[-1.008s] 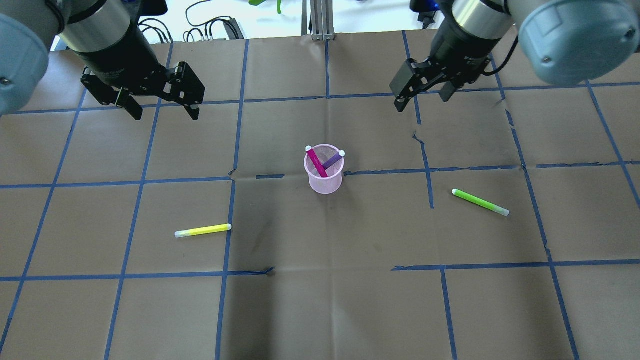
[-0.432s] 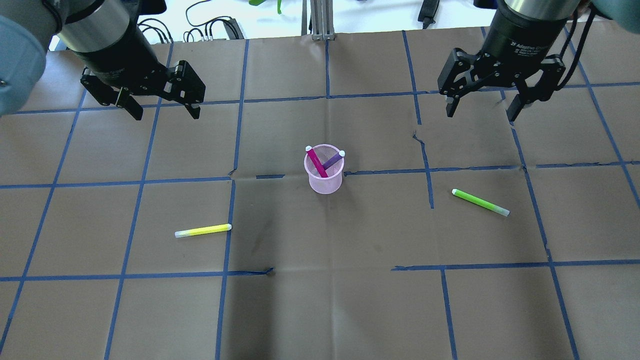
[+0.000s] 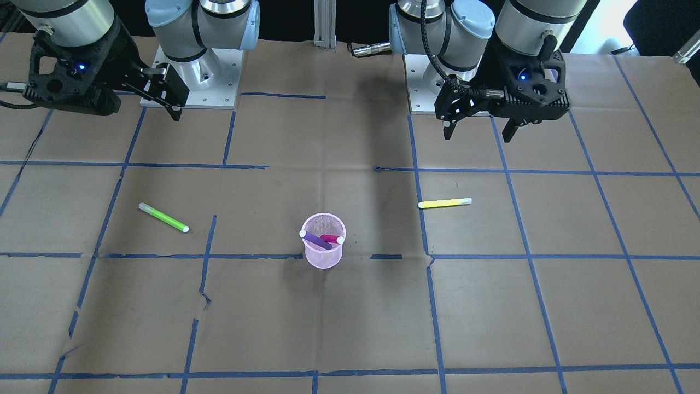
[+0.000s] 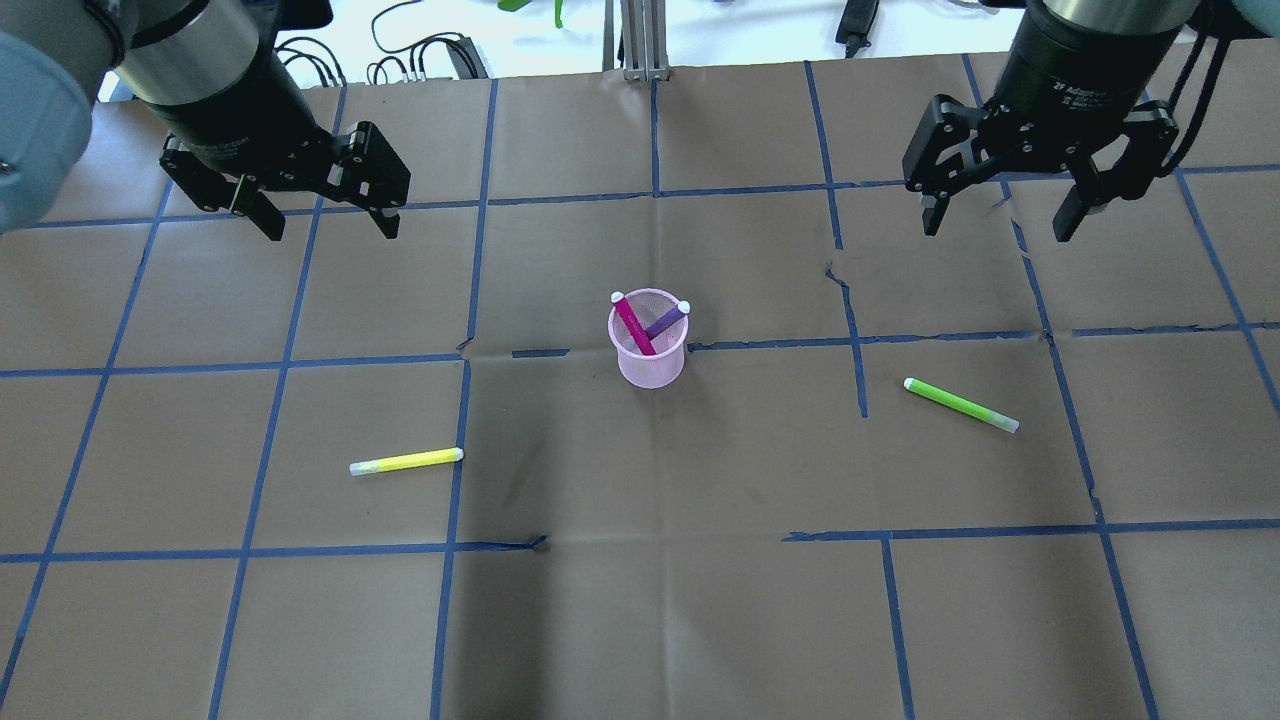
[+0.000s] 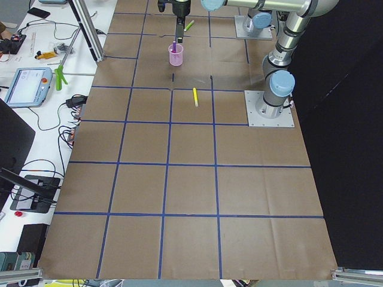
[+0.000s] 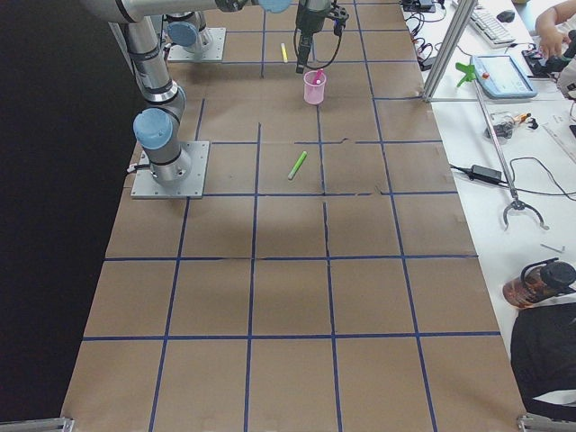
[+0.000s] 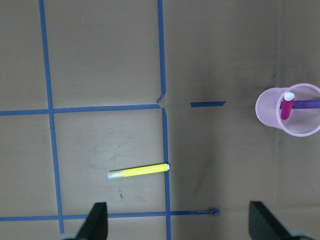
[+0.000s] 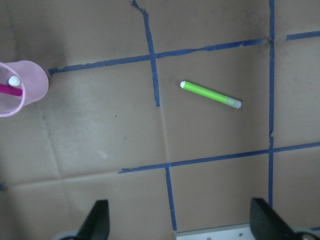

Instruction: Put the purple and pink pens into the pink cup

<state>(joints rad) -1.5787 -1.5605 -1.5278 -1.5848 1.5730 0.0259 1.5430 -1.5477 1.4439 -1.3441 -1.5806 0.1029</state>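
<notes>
The pink mesh cup [image 4: 650, 360] stands upright at the table's middle; it also shows in the front view [image 3: 324, 258]. The pink pen [image 4: 632, 323] and the purple pen [image 4: 666, 320] stand inside it, leaning apart. The left wrist view shows the cup [image 7: 290, 122] with the pink pen [image 7: 286, 106] in it. My left gripper [image 4: 325, 223] is open and empty, high above the table at the far left. My right gripper [image 4: 997, 217] is open and empty, high at the far right. Both are well away from the cup.
A yellow highlighter [image 4: 407, 461] lies on the table in front and left of the cup. A green highlighter [image 4: 961, 405] lies to its right. Blue tape lines grid the brown paper cover. The arm bases [image 3: 191, 82] stand at the robot's edge.
My right gripper has swung to the right and away from the cup, turning so that both its fingers show spread. The left arm, the cup and the pens have not moved.
</notes>
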